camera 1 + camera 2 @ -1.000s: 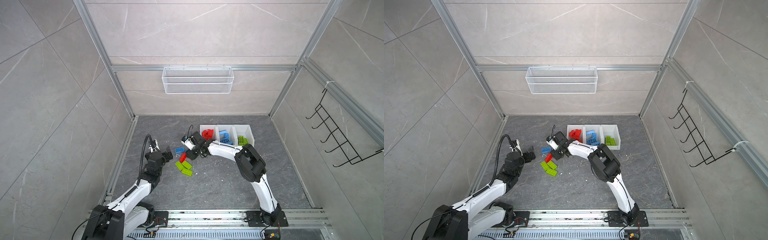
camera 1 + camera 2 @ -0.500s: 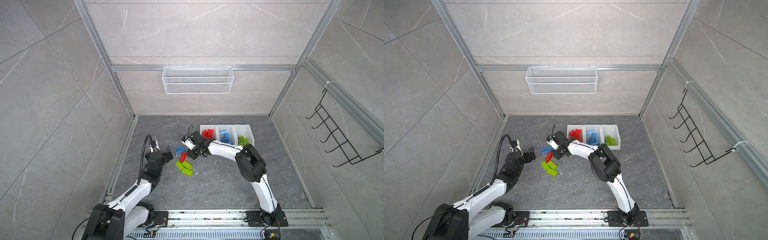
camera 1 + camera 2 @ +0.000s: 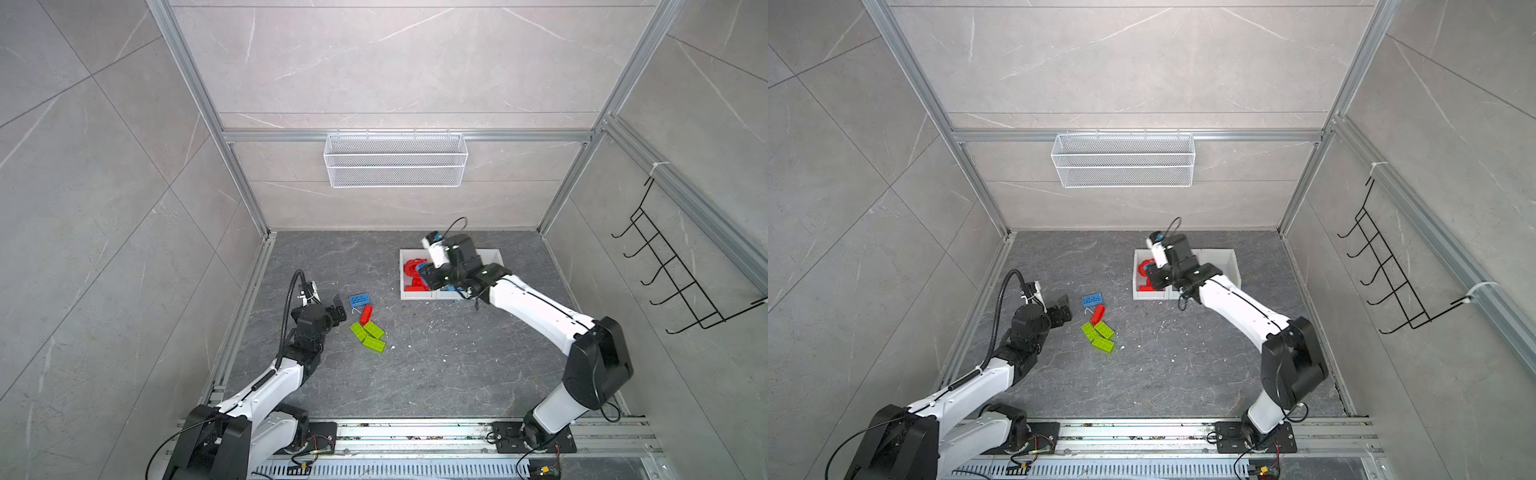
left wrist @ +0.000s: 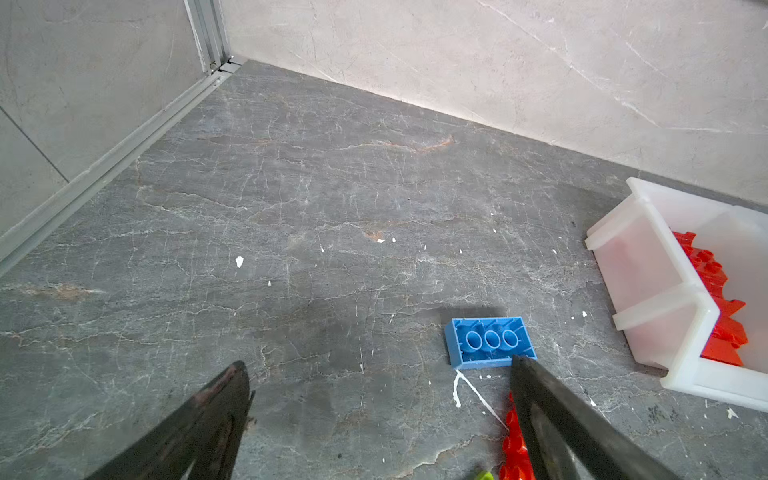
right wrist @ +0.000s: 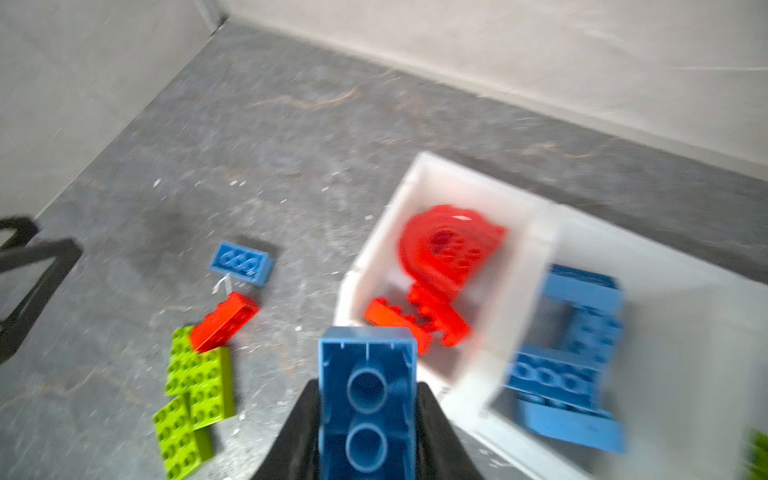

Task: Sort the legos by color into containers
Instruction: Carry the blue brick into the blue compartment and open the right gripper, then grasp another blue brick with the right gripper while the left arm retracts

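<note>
R gripper point(image 5: 368, 388) is clamped narrow on a blue rectangular plastic brick point(image 5: 367, 357), pinched across its short width, hollow underside toward the wrist cam. In both top views it hangs over the three joined white plastic bins point(image 3: 415, 296), which sit by the desk's far edge, right of centre. It's abt where the red compartment point(image 5: 374, 257) meets the blue compartment point(image 5: 673, 332). The wrist pic is smeared, so I can't tell which side of the divider the brick is over.

How I'd do the drop: get the brick fully past the divider & centred over the blue compartment before opening. A release on the rim could tip it in w/ the red arch piece point(image 5: 446, 245). Go low, since the blue pile looks stacked & a high drop may bounce out. Open just enough, then lift straight up.

L gripper point(image 4: 378, 362) is spread wide & empty, low over the desk left of its middle. One finger point(image 4: 548, 415) is just beside the loose blue brick point(image 4: 488, 340), which lies studs-down. A red brick point(image 3: 365, 313) & three lime green bricks point(image 3: 368, 335) wait near it.
</note>
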You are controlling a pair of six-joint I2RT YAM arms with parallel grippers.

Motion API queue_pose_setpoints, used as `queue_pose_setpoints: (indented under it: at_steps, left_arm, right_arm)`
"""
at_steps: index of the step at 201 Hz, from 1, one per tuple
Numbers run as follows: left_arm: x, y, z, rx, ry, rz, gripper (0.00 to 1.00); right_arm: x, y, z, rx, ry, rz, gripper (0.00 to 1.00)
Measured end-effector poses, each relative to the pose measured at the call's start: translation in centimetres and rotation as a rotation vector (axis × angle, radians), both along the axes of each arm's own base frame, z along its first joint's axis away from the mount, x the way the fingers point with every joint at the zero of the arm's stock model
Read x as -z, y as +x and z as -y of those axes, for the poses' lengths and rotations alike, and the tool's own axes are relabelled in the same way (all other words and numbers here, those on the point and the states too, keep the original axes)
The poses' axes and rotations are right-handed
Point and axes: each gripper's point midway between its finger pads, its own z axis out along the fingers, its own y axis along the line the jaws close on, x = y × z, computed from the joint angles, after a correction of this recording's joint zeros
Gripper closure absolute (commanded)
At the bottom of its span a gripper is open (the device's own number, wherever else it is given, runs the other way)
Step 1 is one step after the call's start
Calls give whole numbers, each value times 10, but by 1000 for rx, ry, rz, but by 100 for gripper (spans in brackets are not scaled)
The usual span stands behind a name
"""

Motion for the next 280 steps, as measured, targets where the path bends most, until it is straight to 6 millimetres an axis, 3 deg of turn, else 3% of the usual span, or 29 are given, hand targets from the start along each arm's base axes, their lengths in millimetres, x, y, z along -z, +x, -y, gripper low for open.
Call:
queue_pose_setpoints:
  at_steps: [18, 34, 84, 126, 149, 166, 188, 211, 238, 251, 266, 280]
  left_arm:
    - [3, -1, 1, 9, -1, -11, 0]
    - [2, -1, 5, 26, -8, -12, 0]
    - [-5, -1, 9, 52, -21, -1, 0]
    - [-1, -2, 9, 52, -14, -24, 0]
    - [-2, -2, 7, 40, -8, -21, 0]
    - [-3, -2, 4, 27, -2, -17, 0]
    - [-1, -3, 3, 22, 9, -24, 0]
    - [-1, -3, -1, 7, 22, -25, 0]
    - [-11, -4, -8, -25, 27, 7, 0]
    - [-16, -4, -13, -49, 24, 24, 0]
    - [-17, -4, -25, -87, 7, 31, 0]
    - [-15, -6, -42, -141, -29, 32, 0]
  right_arm:
    - [-3, 19, 41, 107, 7, 2, 76]
    - [7, 26, 59, 148, -4, -30, 76]
    - [59, 49, 76, 228, -28, -150, 74]
    - [79, 60, 79, 281, -8, -176, 73]
    - [90, 64, 80, 294, -13, -193, 64]
    - [91, 70, 80, 306, -21, -195, 47]
    - [82, 79, 82, 305, -35, -163, 33]
    - [65, 88, 82, 303, -35, -125, 29]
    - [53, 88, 74, 281, -12, -111, 25]
    - [49, 80, 59, 253, -12, -112, 22]
    - [42, 62, 24, 194, -13, -108, 18]
    - [35, 36, -27, 116, 1, -105, 16]
